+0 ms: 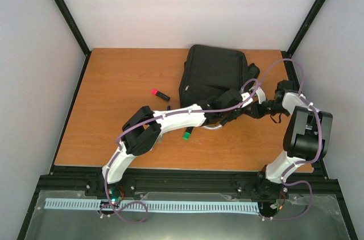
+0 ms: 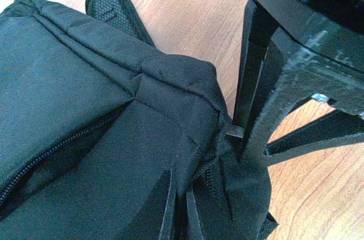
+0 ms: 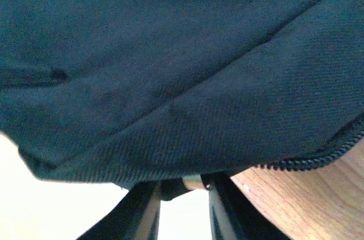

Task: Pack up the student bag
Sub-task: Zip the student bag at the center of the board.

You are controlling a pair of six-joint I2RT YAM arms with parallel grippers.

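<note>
Both work the student bag's [image 1: 213, 72] near corner: left end effector [image 2: 179, 189] clamps fabric; right end effector [image 3: 182, 193] narrowly straddles the zipper pull [image 3: 193, 182], grip uncertain.

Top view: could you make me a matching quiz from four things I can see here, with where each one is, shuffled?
1 student bag
2 red-capped marker
3 green-capped marker
4 left gripper

A partly under the left arm
B shut, at the student bag's fabric
C far part of the table
D lying free, left of the student bag

Pairs: 1-C, 2-D, 3-A, 4-B
</note>
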